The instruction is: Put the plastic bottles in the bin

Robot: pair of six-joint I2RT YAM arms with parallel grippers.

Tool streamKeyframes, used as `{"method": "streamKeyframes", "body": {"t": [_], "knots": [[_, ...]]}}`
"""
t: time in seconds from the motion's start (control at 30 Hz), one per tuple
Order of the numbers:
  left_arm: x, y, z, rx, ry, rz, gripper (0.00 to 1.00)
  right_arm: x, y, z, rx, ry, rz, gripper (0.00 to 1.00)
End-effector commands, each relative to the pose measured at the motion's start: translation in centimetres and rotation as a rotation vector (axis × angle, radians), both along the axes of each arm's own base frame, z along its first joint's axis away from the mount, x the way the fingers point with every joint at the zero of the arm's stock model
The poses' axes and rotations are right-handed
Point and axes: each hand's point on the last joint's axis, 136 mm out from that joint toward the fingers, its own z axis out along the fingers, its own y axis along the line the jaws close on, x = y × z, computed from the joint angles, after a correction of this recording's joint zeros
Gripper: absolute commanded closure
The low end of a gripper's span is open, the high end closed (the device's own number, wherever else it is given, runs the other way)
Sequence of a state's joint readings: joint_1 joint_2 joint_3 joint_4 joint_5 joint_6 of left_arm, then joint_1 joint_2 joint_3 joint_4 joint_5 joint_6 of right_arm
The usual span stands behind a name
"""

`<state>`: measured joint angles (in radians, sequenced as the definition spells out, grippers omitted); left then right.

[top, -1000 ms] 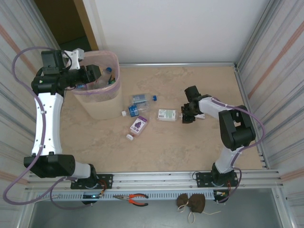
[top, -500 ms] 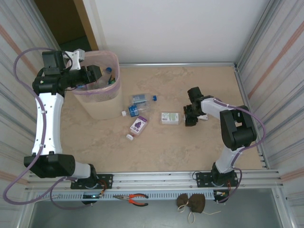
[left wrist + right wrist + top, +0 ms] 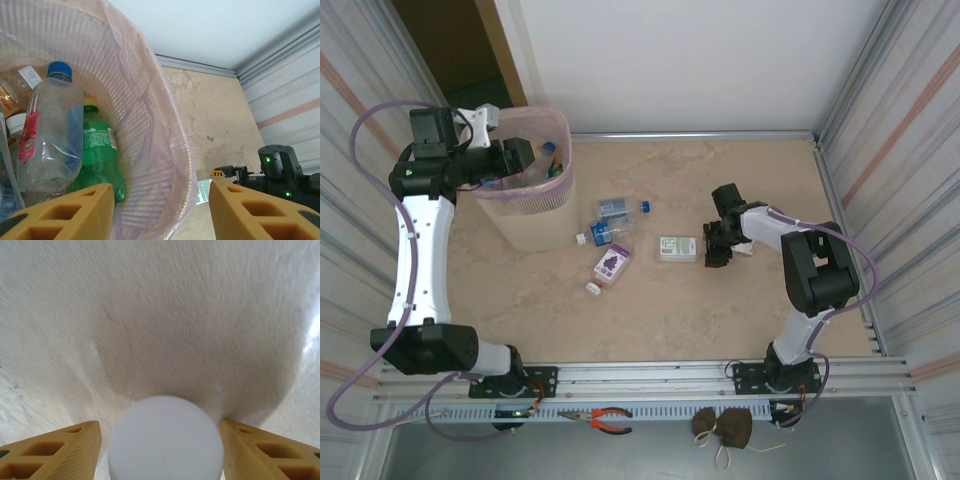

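Note:
The bin [image 3: 525, 205] stands at the back left, its pink liner [image 3: 150, 115] folded over the rim. Inside lie a clear bottle with a blue cap [image 3: 50, 130] and a green Sprite bottle [image 3: 100, 160]. My left gripper [image 3: 515, 158] hangs open over the bin's mouth, empty between its fingers [image 3: 70, 210]. A bottle with a green-white label [image 3: 677, 247] lies on the table. My right gripper [image 3: 715, 248] is low at its right end, open. A round white cap [image 3: 165, 440] sits between its fingers [image 3: 50, 450], with a narrow gap on the left.
Three more bottles lie right of the bin: a clear one with a blue cap [image 3: 616, 209], one with a purple label [image 3: 608, 232], and a blue-labelled one [image 3: 610, 264]. Corrugated walls [image 3: 880, 150] close in both sides. Pliers [image 3: 610, 418] lie by the near rail.
My right gripper's jaws have opened around the white cap, and the green-white bottle has shifted slightly right and nearer. The left arm has not moved.

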<state>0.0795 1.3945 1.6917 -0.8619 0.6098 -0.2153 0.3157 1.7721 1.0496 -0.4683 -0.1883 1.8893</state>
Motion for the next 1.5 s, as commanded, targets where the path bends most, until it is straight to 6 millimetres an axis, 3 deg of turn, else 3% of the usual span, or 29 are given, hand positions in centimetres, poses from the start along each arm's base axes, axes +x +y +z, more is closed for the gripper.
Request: {"method": "streamKeyframes", "body": {"t": [0.0,0.17,0.47,0.57,0.8,0.9,1.13,1.3,1.47], "knots": [[-1.0,0.0,1.5,-0.01,-0.041,0.002,0.47,-1.0,0.1,0.7,0.013,0.029,-0.038,0.37],[-1.1,0.0,1.7,-0.007,-0.046,0.005,0.47,-0.5,-0.3,0.9,0.003,0.007,-0.044,0.35],[-1.3,0.0,1.7,-0.007,-0.046,0.003,0.47,-0.6,-0.6,-0.4,-0.002,0.026,-0.047,0.52],[-1.5,-0.1,1.9,-0.005,-0.056,-0.002,0.47,-0.3,-0.8,0.4,-0.012,-0.006,-0.032,0.59],[-2.4,-1.6,4.0,-0.046,-0.161,-0.103,0.45,0.8,-2.1,4.4,-0.103,-0.184,0.091,0.65],[-2.9,-2.6,5.4,-0.075,-0.238,-0.168,0.44,1.7,-2.7,7.2,-0.168,-0.321,0.194,0.68],[-4.8,-5.4,8.1,-0.122,-0.409,-0.339,0.41,3.8,-2.0,17.4,-0.332,-0.804,0.546,0.74],[-6.2,-8.3,8.6,-0.091,-0.482,-0.459,0.36,2.8,-0.1,25.3,-0.416,-1.165,0.762,0.73],[-7.6,-11.3,8.8,-0.08,-0.542,-0.578,0.29,0.0,1.7,32.5,-0.52,-1.498,0.943,0.75]]}}
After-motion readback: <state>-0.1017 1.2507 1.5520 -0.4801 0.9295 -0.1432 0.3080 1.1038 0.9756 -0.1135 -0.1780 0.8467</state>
